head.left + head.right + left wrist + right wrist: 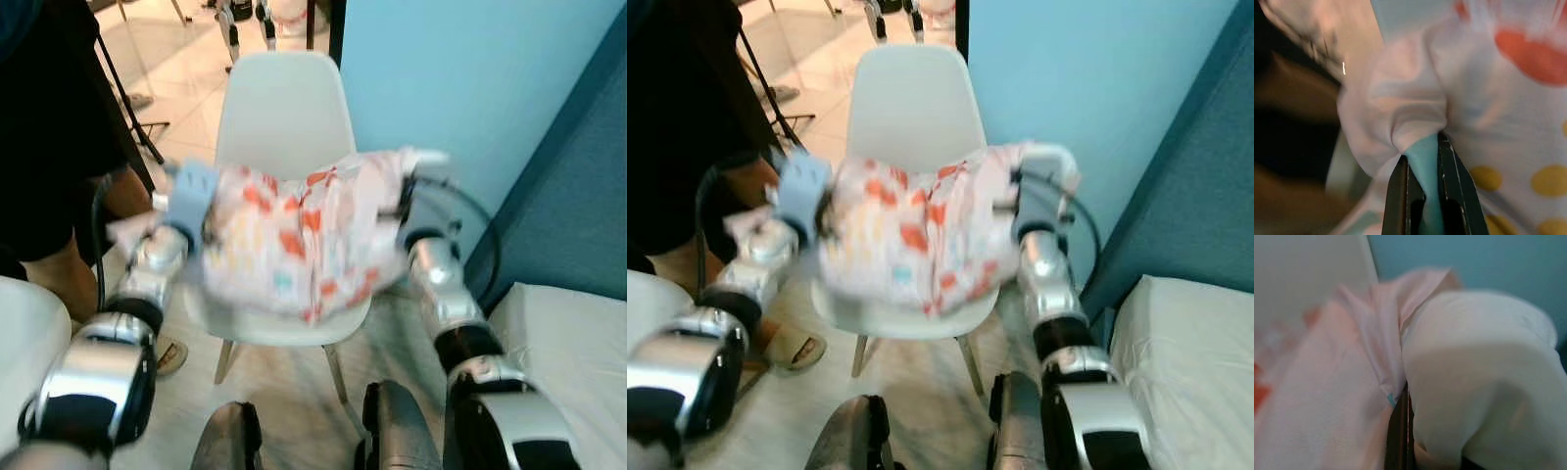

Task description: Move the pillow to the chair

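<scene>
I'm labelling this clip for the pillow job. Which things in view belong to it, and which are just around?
Part of the job:
- pillow, held over the seat
- chair
- left gripper, jaws pinching the pillow's fabric
- right gripper, clamped on its other end

Just around:
- person
- bed
- blue wall

You had the pillow (304, 235) blocking the chair (284, 108) seat, a person (49, 117) crowding left, a wall (470, 78) right.

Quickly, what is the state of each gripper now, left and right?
Left gripper: shut on a fold of the pillow, held over the chair.
Right gripper: shut on the pillow's other end.
</scene>
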`<state>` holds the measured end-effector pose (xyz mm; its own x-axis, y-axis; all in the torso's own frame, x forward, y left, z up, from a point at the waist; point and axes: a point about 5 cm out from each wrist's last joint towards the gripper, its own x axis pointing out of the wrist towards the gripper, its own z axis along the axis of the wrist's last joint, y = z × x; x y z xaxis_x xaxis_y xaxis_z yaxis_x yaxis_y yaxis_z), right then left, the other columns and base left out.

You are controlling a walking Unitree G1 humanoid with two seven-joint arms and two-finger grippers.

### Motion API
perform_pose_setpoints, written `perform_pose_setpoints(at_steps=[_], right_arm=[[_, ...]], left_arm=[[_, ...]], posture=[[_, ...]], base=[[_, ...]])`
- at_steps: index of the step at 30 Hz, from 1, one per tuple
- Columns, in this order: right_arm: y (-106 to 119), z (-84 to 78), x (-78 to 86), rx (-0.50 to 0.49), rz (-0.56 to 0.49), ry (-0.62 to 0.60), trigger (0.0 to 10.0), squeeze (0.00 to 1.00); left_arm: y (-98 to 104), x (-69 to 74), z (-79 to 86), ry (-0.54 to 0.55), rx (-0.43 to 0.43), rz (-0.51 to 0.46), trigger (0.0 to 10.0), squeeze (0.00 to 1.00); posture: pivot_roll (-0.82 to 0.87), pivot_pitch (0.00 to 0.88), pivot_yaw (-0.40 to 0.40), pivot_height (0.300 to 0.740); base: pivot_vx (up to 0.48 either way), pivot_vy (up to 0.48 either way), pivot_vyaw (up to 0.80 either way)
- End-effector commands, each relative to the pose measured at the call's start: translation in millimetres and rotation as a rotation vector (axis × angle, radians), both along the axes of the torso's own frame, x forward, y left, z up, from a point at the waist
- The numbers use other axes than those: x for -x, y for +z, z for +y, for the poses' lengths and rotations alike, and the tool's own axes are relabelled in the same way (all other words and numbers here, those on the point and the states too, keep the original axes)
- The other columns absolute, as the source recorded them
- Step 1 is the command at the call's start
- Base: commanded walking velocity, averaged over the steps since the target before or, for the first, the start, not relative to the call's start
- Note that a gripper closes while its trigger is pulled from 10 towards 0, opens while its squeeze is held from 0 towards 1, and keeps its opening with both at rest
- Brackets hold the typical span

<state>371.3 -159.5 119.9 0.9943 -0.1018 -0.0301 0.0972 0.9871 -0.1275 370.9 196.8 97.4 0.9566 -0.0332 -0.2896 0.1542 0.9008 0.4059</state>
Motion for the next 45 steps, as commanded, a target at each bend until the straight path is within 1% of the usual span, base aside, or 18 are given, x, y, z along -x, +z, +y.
perform_pose_setpoints(at_steps=[1, 5, 17, 18, 20, 21, 24, 28, 33, 36, 37, 39, 40, 41, 42, 43, 44, 45], right_arm=[[-1.6, 4.9, -1.1, 0.002, 0.022, 0.008, 10.0, 0.0], [-11.2, 4.4, 1.2, -0.043, 0.073, 0.009, 10.0, 0.0], [-8.3, 2.4, -1.7, -0.083, 0.063, 0.002, 10.0, 0.0], [-7.5, 0.8, -1.6, -0.101, 0.053, -0.005, 10.0, 1.0], [-6.9, -0.4, -1.5, -0.114, 0.046, -0.01, 10.0, 1.0], [-6.3, -2.1, -1.5, -0.118, 0.042, -0.02, 10.0, 1.0], [-5.4, -5.8, -2.1, -0.11, 0.044, -0.032, 10.0, 1.0], [-3.0, -17.6, -0.8, -0.09, 0.031, -0.054, 10.0, 1.0], [0.1, -27.6, 1.4, -0.089, 0.006, -0.071, 10.0, 1.0], [8.1, -42.5, 5.2, -0.077, -0.023, -0.118, 10.0, 1.0], [14.4, -53.5, 7.3, -0.049, -0.036, -0.182, 10.0, 0.75], [18.7, -60.7, 8.7, -0.028, -0.045, -0.227, 10.0, 0.75], [26.8, -69.9, 10.4, 0.027, -0.074, -0.278, 10.0, 0.0], [26.8, -69.9, 10.4, 0.027, -0.074, -0.278, 10.0, 0.0], [38.2, -79.2, 12.1, 0.083, -0.124, -0.332, 10.0, 0.0], [38.2, -79.2, 12.1, 0.083, -0.124, -0.332, 10.0, 0.0], [54.5, -87.9, 13.3, 0.153, -0.193, -0.391, 10.0, 0.0], [54.5, -87.9, 13.3, 0.153, -0.193, -0.391, 10.0, 0.0]], left_arm=[[2.3, -2.2, -2.8, 0.004, -0.036, -0.003, 10.0, 0.0], [5.0, -4.4, -6.7, 0.008, 0.005, -0.007, 10.0, 0.0], [10.2, -6.8, -3.7, 0.01, 0.037, -0.01, 10.0, 0.0], [8.7, -5.8, -2.2, 0.01, 0.07, 0.004, 10.0, 0.89], [7.9, -5.3, -1.3, 0.011, 0.093, 0.011, 10.0, 0.89], [7.9, -5.0, 0.8, 0.024, 0.088, 0.009, 10.0, 1.0], [8.1, -4.1, 6.8, 0.047, 0.1, 0.005, 10.0, 1.0], [3.9, 4.7, 32.2, 0.152, 0.171, -0.029, 10.0, 1.0], [0.9, 11.8, 45.2, 0.204, 0.266, -0.071, 10.0, 1.0], [2.0, 24.1, 70.1, 0.316, 0.292, -0.172, 10.0, 1.0], [0.2, 33.0, 81.8, 0.384, 0.297, -0.215, 10.0, 1.0], [-1.1, 39.1, 88.8, 0.426, 0.299, -0.241, 10.0, 1.0], [-2.1, 47.1, 99.6, 0.495, 0.298, -0.27, 10.0, 1.0], [-2.1, 47.1, 99.6, 0.495, 0.298, -0.27, 10.0, 1.0], [-1.1, 54.0, 112.2, 0.578, 0.278, -0.3, 10.0, 0.62], [-1.1, 54.0, 112.2, 0.578, 0.278, -0.3, 10.0, 0.62], [4.7, 59.5, 126.1, 0.676, 0.252, -0.346, 10.0, 0.0], [4.7, 59.5, 126.1, 0.676, 0.252, -0.346, 10.0, 0.0]], posture=[[-0.03, 0.14, -0.007, 0.593], [-0.02, 0.138, -0.011, 0.573], [-0.02, 0.13, -0.006, 0.573], [-0.02, 0.128, -0.004, 0.573], [-0.02, 0.128, -0.004, 0.573], [-0.02, 0.127, -0.004, 0.573], [-0.02, 0.123, 0.001, 0.573], [-0.01, 0.119, 0.009, 0.573], [-0.01, 0.12, 0.007, 0.573], [0.0, 0.119, 0.019, 0.573], [0.0, 0.12, 0.021, 0.573], [0.0, 0.12, 0.021, 0.573], [0.01, 0.118, 0.022, 0.573], [0.01, 0.118, 0.022, 0.573], [0.01, 0.118, 0.02, 0.573], [0.01, 0.118, 0.02, 0.573], [0.01, 0.115, 0.019, 0.573], [0.01, 0.115, 0.019, 0.573]], base=[[0.0, 0.0, 0.0], [0.0, 0.0, 0.0], [0.0, 0.0, 0.0], [0.0, 0.0, 0.0], [0.0, 0.0, 0.0], [0.0, 0.0, 0.0], [0.0, 0.0, 0.0], [0.0, 0.0, 0.0], [0.0, 0.0, 0.0], [0.0, 0.0, 0.0], [0.0, 0.0, 0.0], [0.0, 0.0, 0.0], [0.0, 0.0, 0.0], [0.0, 0.0, 0.0], [0.0, 0.0, 0.0], [0.0, 0.0, 0.0], [0.0, 0.0, 0.0], [0.0, 0.0, 0.0]])
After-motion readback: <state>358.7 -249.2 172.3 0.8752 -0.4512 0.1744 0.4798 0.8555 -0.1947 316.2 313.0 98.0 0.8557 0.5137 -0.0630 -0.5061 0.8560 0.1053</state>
